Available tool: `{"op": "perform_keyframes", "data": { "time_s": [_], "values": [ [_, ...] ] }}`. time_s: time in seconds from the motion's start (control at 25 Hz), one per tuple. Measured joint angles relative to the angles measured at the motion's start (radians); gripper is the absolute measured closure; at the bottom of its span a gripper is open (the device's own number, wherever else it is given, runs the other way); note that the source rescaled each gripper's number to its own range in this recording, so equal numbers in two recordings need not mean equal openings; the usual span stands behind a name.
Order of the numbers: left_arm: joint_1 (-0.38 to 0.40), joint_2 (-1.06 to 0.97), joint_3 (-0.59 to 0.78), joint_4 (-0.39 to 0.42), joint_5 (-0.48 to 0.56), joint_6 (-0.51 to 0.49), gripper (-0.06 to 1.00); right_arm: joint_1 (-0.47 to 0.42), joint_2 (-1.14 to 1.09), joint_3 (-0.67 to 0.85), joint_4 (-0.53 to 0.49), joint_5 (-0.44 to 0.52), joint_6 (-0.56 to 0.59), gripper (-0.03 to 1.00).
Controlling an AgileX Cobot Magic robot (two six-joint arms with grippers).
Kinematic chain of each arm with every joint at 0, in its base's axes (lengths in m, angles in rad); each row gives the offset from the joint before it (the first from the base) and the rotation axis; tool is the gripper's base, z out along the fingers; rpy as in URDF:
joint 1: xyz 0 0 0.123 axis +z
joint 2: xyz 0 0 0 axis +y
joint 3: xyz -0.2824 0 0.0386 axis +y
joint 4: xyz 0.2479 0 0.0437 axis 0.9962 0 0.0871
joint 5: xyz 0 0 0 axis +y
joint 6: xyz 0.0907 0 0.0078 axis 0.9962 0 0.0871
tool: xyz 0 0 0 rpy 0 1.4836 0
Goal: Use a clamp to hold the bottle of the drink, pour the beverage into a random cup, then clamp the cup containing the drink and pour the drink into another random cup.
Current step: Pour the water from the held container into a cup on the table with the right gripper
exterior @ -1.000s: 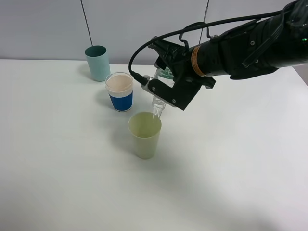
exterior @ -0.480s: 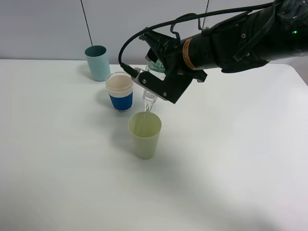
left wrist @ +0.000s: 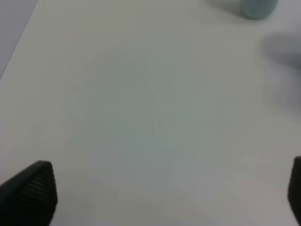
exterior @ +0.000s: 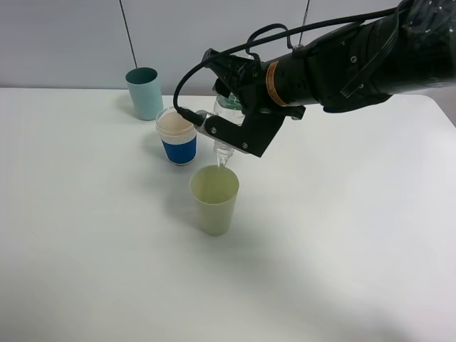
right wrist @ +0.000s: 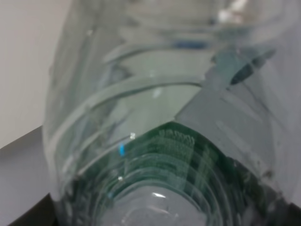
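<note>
**Item 1, tool.** The clamp, a black jawed right gripper (exterior: 229, 127) on a thick black arm with trailing cable, was closed on the small clear plastic bottle with a green label (exterior: 223, 149). The right wrist view was filled by the bottle's ribbed wall (right wrist: 155, 141), so we judged the hold firm.

**Item 2, bottle.** We recorded it tipped steeply, neck down. Its open mouth was just above the rim of the plain pale yellow-green tapered plastic tumbler (exterior: 214, 203), over the far side of the opening.

**Item 3, beverage.** It was clear and colourless. We could not make out a stream, or a level in the tumbler.

**Item 4, other vessels.**
- The white cup with a blue band (exterior: 177, 142) stood just behind the tumbler.
- The plain teal tumbler (exterior: 144, 94) stood farther back, near the table's far edge. It was also seen blurred in the left wrist view (left wrist: 256, 7).
- All three were upright on the white table (exterior: 85, 249).

**Item 5, second tool.** The left gripper (left wrist: 162, 193) was spread wide, held nothing, and hung over bare tabletop.

**Progress.**
- We judged the bottle grasp done.
- We judged the first pour, into the pale tumbler, to be the step in hand.
- Outstanding: righting and setting down the bottle, clamping the filled pale tumbler, and pouring it into the teal tumbler, which stood well apart.
</note>
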Motion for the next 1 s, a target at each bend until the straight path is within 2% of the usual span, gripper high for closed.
{"op": "perform_keyframes", "data": {
  "time_s": [0.36,0.72,1.0],
  "values": [
    [0.0,0.0,0.0,0.0,0.0,0.0,-0.06,0.0,0.0,0.0,-0.012,0.0,-0.062,0.94],
    [0.0,0.0,0.0,0.0,0.0,0.0,-0.06,0.0,0.0,0.0,-0.067,-0.004,-0.072,0.94],
    [0.0,0.0,0.0,0.0,0.0,0.0,-0.06,0.002,0.0,0.0,-0.069,-0.027,-0.078,0.94]
  ]
}}
